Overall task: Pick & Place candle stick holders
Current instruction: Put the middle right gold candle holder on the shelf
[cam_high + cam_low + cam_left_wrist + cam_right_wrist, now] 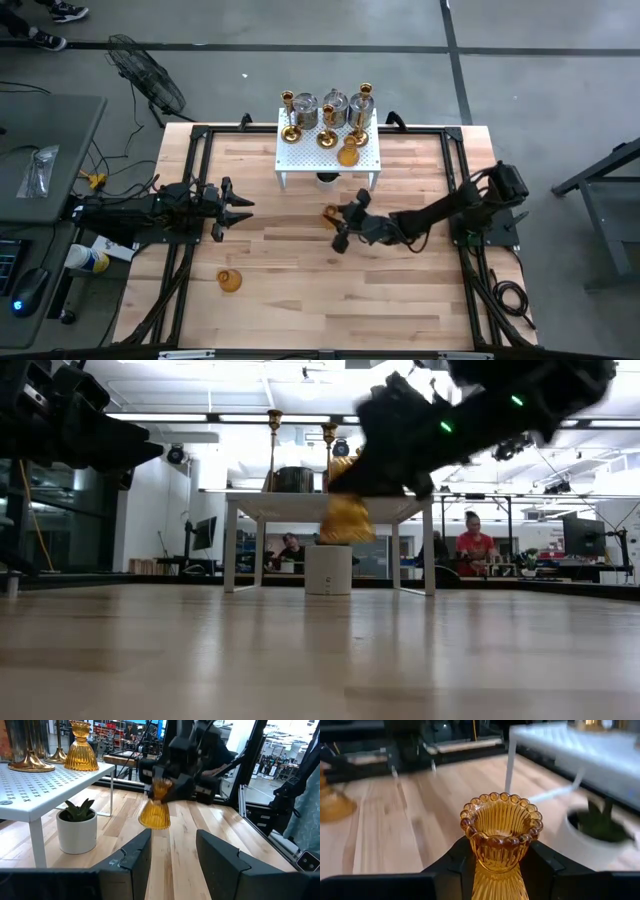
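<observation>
So the right gripper (333, 228) sits out over the middle of the worktop (400, 290), just in front of the white rack (300, 158), with its jaws clamped on an amber holder (501, 827). The right wrist view makes it pretty obvious: the ribbed glass stem sits squeezed between the two dark fingers (455, 860), beaded rim poking out past them. In the low view the holder hangs clear of the wood, up around the height of the rack's top.

The left gripper (238, 207) waits off to the left side of the worktop, jaws apart with nothing between them, pointing toward the middle.

Other bits: a second amber holder (229, 281) is alone on the wood near the front left, well apart from both arms. A third amber one (348, 155) is on the rack, along with the gold candlesticks (291, 128) and the silvery jar-like holders (304, 110). A little potted plant (76, 826) in a white pot stands under the rack.
</observation>
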Action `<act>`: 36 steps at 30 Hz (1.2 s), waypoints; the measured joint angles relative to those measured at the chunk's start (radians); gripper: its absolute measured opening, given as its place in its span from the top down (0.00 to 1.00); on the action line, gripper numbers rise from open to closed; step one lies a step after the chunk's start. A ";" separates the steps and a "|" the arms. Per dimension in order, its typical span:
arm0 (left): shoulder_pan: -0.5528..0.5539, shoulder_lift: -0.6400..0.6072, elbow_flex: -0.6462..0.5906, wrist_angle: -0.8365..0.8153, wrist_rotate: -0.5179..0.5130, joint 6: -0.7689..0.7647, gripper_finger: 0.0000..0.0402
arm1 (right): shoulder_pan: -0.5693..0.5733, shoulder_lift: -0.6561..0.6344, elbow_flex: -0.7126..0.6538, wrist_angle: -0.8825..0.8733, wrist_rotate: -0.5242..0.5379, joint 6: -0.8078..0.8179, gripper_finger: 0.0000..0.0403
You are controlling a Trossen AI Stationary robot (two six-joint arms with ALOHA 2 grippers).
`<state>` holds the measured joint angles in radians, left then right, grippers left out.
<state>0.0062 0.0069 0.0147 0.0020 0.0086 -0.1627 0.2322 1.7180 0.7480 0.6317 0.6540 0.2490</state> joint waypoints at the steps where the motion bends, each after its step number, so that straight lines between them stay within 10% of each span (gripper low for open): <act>1: 0.000 0.000 0.000 0.000 0.000 0.000 0.62 | -0.007 0.000 0.030 -0.019 0.000 -0.017 0.71; 19: 0.000 0.000 0.000 0.000 0.000 0.000 0.62 | -0.206 -0.002 0.450 -0.462 0.071 -0.060 0.71; 36: 0.000 0.000 0.000 0.000 0.000 0.000 0.62 | -0.326 0.005 0.487 -0.548 0.074 0.088 0.71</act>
<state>0.0063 0.0068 0.0147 0.0017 0.0086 -0.1627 -0.0934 1.7226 1.2354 0.0832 0.7280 0.3367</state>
